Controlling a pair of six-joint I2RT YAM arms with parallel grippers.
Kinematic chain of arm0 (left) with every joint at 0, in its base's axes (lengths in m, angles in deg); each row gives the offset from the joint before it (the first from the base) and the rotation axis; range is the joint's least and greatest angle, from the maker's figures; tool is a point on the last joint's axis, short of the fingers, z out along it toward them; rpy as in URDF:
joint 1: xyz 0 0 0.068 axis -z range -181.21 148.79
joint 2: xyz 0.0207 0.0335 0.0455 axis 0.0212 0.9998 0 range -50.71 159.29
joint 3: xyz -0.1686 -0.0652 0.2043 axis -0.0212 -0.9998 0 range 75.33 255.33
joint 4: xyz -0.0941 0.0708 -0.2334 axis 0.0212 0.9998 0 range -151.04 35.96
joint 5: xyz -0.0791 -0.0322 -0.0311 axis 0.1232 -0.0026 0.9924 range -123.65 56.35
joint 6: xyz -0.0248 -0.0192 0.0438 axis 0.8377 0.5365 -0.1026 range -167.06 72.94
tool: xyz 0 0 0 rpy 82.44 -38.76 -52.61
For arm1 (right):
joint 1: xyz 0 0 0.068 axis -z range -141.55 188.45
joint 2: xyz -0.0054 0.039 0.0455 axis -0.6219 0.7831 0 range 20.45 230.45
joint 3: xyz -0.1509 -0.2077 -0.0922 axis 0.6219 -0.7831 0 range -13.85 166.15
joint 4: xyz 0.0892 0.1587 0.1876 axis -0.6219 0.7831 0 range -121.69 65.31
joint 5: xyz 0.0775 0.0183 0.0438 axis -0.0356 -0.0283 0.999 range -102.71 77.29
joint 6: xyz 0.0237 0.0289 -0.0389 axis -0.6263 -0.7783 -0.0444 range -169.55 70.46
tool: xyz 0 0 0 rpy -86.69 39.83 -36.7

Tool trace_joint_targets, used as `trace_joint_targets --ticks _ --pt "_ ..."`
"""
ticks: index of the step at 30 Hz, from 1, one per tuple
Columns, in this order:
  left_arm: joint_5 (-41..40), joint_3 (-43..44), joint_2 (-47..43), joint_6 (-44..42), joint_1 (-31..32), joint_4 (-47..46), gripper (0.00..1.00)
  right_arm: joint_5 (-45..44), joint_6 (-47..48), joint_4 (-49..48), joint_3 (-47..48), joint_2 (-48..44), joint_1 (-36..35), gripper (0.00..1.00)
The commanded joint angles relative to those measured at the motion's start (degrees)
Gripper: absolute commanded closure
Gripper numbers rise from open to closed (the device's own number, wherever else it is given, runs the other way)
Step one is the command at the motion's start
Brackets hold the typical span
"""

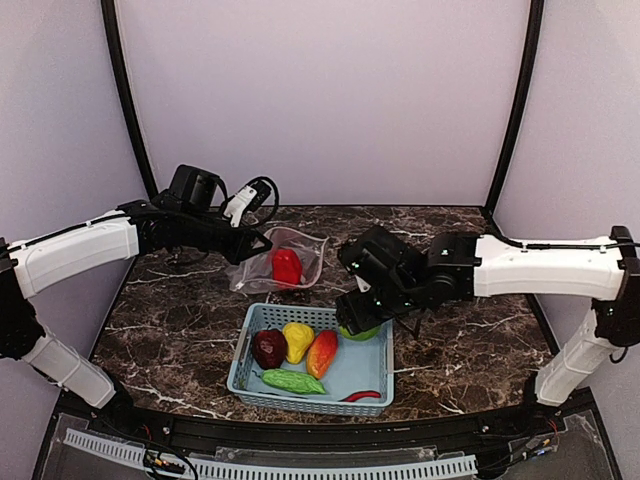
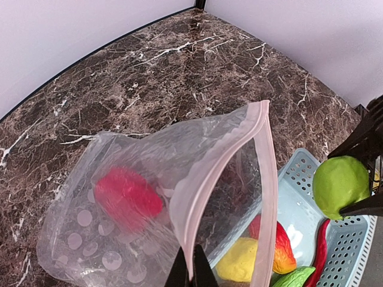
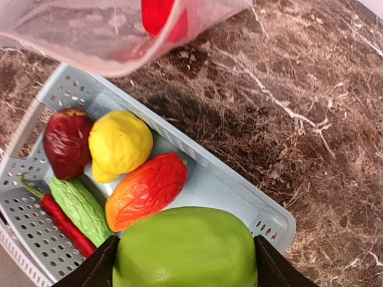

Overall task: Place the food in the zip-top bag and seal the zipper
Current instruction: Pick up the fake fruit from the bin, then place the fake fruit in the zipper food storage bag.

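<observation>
The clear dotted zip-top bag (image 1: 262,262) lies behind the basket with a red pepper (image 1: 286,266) inside. My left gripper (image 2: 191,276) is shut on the bag's pinkish zipper edge (image 2: 206,176) and holds the mouth open. My right gripper (image 3: 185,263) is shut on the lime-green pepper (image 3: 187,248) above the basket's far right corner. The dark red apple (image 1: 268,347), yellow pepper (image 1: 297,340), red-orange mango (image 1: 321,352), bumpy cucumber (image 1: 292,381) and thin red chilli (image 1: 361,396) lie in the light blue basket (image 1: 374,372).
The dark marble table (image 1: 470,340) extends right of the basket. Lilac walls with black corner posts (image 1: 128,100) close in the back and sides.
</observation>
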Motion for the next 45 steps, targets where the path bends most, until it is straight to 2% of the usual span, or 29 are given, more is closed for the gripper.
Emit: trace_joint_targets --ticks 1,10,24,32,45 --pt "3.1 -0.5 -2.0 -0.3 -0.3 -0.6 0.99 -1.2 0.7 -3.1 3.5 -5.0 -0.5 0.38" --pt "4.8 -0.5 -1.8 -0.2 -0.2 -0.8 0.99 -1.8 6.7 -20.1 6.2 -4.8 -0.5 0.38" --pt "5.0 -0.5 -1.8 -0.4 -0.2 -0.7 0.99 -7.5 11.5 -30.0 9.3 4.9 -0.2 0.37" --pt "4.9 -0.7 -1.7 -0.4 -0.2 -0.8 0.99 -7.3 13.1 -32.8 13.3 11.2 2.2 0.37" --pt "5.4 -0.9 -1.8 -0.1 -0.2 -1.4 0.99 -4.0 13.0 -31.8 19.2 20.3 2.9 0.4"
